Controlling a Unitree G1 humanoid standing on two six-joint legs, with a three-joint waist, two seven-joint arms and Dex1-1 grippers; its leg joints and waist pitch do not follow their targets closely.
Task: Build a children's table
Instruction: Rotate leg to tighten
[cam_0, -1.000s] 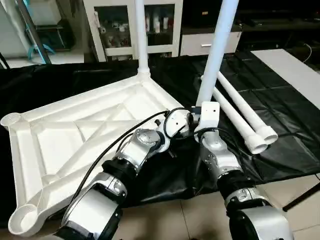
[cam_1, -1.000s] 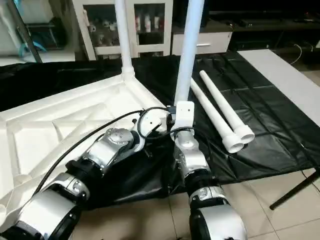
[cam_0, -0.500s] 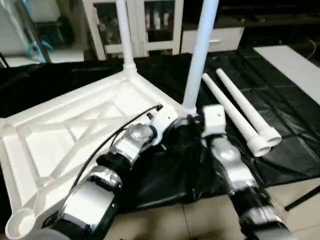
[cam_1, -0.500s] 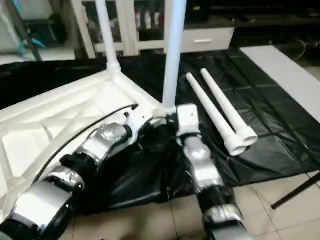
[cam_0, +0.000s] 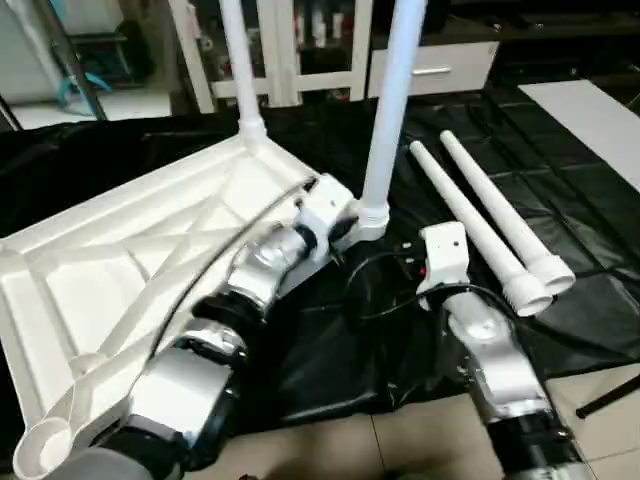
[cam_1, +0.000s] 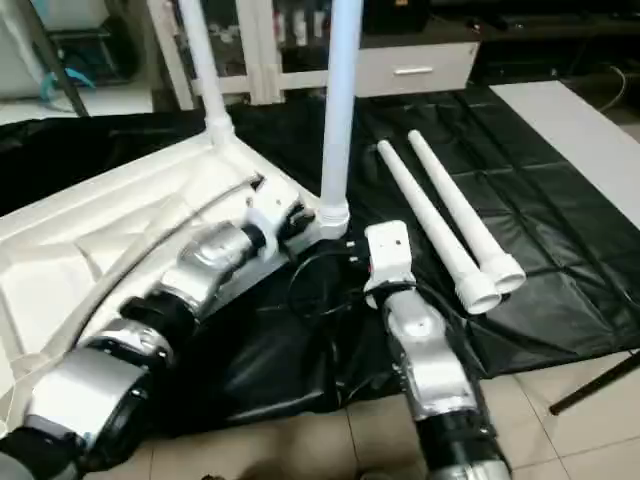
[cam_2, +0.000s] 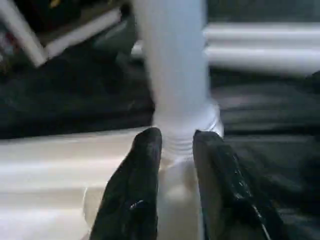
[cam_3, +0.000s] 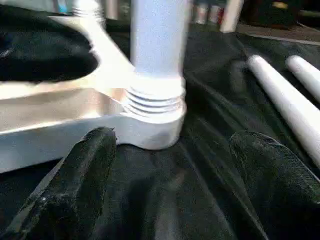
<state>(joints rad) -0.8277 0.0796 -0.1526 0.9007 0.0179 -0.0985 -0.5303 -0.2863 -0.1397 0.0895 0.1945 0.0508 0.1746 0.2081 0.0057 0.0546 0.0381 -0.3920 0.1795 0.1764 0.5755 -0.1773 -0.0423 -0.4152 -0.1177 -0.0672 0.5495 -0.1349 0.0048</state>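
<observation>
My left tool (cam_2: 175, 145) is sitting at the near corner of the top (cam_0: 130, 270), w/ its two black fingers (cam_2: 145, 165) just short of the base of the upright leg (cam_0: 385, 120) where it's entering the corner socket (cam_3: 152, 120). The fingers are standing a bit apart, close to the ribbed collar but not around it.

My right tool (cam_3: 172, 170) is hanging wide open just short of that same socket, holding nothing, w/ black cloth (cam_3: 200, 165) lying between its fingers (cam_3: 85, 170).

The top is lying upside down on the black-draped desk (cam_0: 560, 190), X-ribs facing up, stretching away to the left of both tools. A 2nd leg (cam_0: 240, 70) is standing upright in the far corner, beyond my left tool. Two loose legs (cam_0: 490, 220) are lying side by side on the cloth to the right of my right tool, flared ends toward me, apart from the top.
</observation>
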